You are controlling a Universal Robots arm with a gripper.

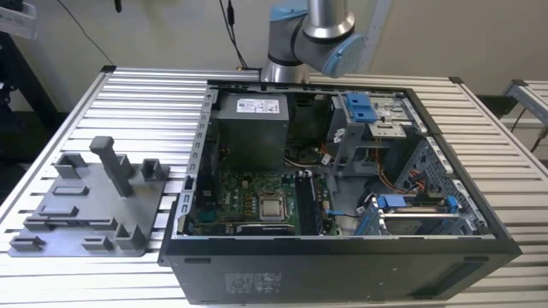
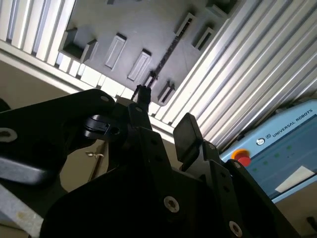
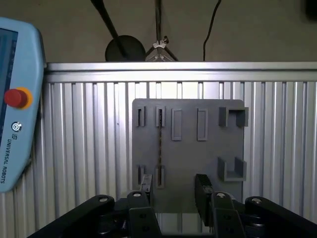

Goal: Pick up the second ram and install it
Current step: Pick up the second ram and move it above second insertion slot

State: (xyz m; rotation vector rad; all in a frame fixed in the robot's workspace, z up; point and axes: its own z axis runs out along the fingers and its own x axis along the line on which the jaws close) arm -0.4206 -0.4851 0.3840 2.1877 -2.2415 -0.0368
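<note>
Fingers (image 3: 202,191) hang spread apart, empty, over grey tray (image 3: 188,163) holding second ram (image 3: 160,146) edge-on.

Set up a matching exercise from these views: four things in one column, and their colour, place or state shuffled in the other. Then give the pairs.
Things
1. second ram
2. gripper
3. motherboard
4. pendant button

Descriptions
A. red
B. green, inside the computer case
C. open, holding nothing
D. on edge in the slots of the grey fixture tray

Pairs: 1-D, 2-C, 3-B, 4-A
</note>
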